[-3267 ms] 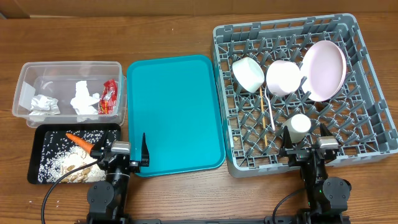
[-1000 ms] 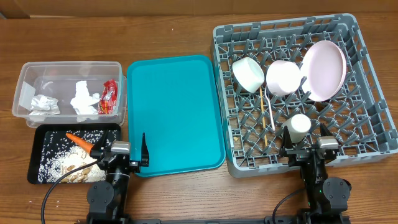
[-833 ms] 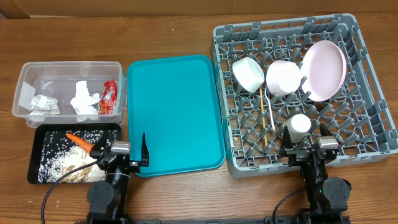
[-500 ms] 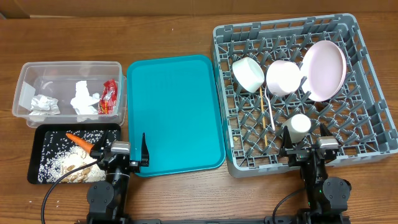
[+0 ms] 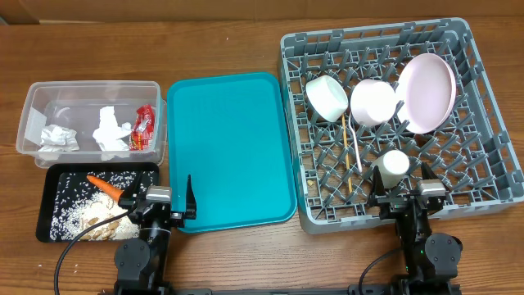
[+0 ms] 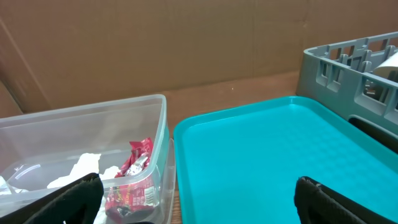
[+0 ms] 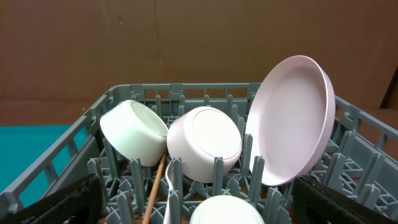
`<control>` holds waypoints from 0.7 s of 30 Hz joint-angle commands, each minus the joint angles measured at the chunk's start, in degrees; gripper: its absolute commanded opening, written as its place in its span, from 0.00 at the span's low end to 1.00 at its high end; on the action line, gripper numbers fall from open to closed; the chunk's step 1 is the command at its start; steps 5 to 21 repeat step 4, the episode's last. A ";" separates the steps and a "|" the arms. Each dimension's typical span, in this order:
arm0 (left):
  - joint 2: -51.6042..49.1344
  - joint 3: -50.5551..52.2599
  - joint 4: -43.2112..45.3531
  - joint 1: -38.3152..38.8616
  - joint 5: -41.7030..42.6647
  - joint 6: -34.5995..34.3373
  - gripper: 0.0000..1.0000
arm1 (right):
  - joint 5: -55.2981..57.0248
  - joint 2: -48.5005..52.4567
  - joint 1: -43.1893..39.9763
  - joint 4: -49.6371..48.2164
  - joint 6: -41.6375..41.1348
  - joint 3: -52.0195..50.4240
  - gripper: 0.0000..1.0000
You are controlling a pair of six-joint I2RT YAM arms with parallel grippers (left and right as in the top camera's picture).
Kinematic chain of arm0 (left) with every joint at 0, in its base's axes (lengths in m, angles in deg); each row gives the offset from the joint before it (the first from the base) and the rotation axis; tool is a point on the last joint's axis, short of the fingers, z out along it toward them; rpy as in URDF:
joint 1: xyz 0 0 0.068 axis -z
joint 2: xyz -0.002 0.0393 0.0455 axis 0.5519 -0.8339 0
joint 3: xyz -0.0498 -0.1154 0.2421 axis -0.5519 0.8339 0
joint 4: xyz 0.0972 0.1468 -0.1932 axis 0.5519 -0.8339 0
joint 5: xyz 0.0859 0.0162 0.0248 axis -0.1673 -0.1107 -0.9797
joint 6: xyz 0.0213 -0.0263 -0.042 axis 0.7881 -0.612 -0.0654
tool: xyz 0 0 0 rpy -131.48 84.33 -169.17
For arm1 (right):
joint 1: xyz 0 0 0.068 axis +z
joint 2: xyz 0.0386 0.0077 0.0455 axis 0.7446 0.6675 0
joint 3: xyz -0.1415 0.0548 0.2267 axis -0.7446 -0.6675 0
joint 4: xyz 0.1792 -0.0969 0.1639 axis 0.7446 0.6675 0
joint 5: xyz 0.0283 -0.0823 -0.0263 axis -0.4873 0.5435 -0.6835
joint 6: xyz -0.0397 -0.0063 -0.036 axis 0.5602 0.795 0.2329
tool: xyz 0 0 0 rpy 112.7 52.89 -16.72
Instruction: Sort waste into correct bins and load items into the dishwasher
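Brown cardboard (image 6: 155,43) backs both wrist views; only overhead shows the carrot (image 5: 104,185).

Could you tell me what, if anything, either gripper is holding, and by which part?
Nothing is held: the left gripper is open by the teal tray, the right gripper open at the dish rack.

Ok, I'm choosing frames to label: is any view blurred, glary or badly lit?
Overhead: sharp, evenly lit, no glare on the teal tray. Left wrist: sharp, mild sheen on the clear tub; dark fingers soft at the corners. Right wrist: pink plate crisp, dim background.
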 commanded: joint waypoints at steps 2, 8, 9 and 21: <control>0.66 0.20 0.13 -0.57 -0.33 0.63 1.00 | -0.04 -0.57 0.15 -0.35 0.20 -0.61 1.00; 0.66 0.20 0.13 -0.57 -0.35 0.63 1.00 | -0.04 -0.57 0.15 -0.35 0.20 -0.61 1.00; 0.66 0.20 0.13 -0.57 -0.35 0.63 1.00 | -0.04 -0.57 0.15 -0.35 0.20 -0.61 1.00; 0.66 0.20 0.13 -0.57 -0.35 0.63 1.00 | -0.04 -0.57 0.15 -0.35 0.20 -0.61 1.00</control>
